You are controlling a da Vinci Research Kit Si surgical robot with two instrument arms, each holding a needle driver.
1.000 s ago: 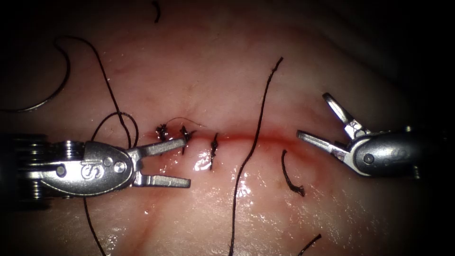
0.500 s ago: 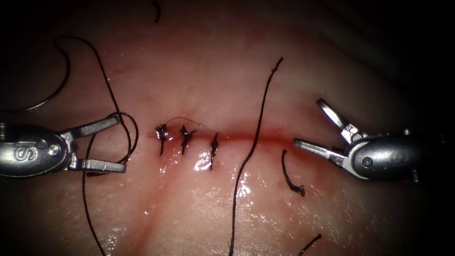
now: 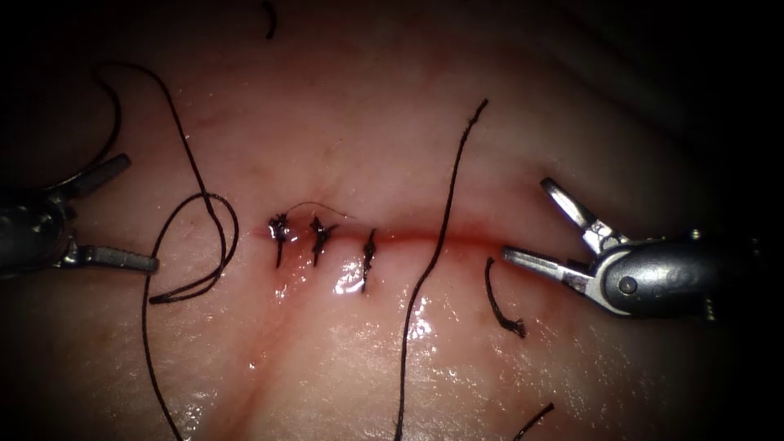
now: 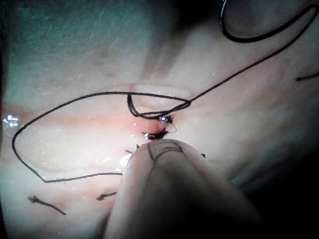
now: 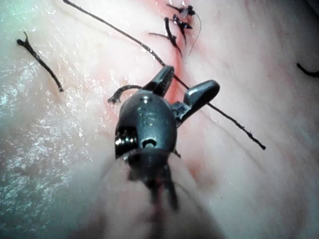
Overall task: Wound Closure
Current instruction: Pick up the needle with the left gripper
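Left tool [image 3: 122, 214] farther left, empty.

Curved needle [image 3: 104, 147] lies free on tissue [image 3: 359, 114], far left of cut [image 3: 441, 237].

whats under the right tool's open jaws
Bare tissue at the right end of the cut. The right tool holds nothing; a cut thread end lies just left of it. Tissue under its body is covered.

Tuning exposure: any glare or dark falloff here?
Endoscope view: glare on the tissue below the cut, edges dark; left tool and right tool open, holding nothing; needle lies on the tissue left of the cut, not in it. Right wrist view: glare on tissue.
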